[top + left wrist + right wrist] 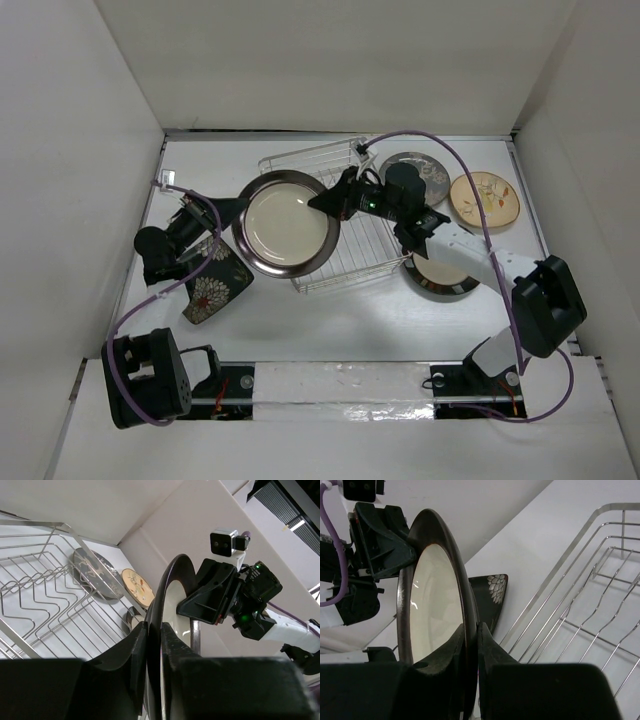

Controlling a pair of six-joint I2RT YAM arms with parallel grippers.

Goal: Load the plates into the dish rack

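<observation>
**Dark-rimmed plate clamped at one edge by the rack's left end**

One dark-rimmed plate with a cream centre hangs between the two grippers, its cream face turned up toward the overhead camera. The left gripper is slightly open around the rim nearest it, one finger on each side of the edge. The right gripper is clenched on the opposite rim.

The dish rack sits beneath the right gripper, and the held plate overlaps its left end. The plate is clear above the wire.

The black square floral plate lies on the table just beside the left gripper, on the near side. The grey plate and the tan plate lie side by side off to the right gripper's outer side, past the rack. A second dark-rimmed plate rests under the right arm, partly covered by it.
</observation>
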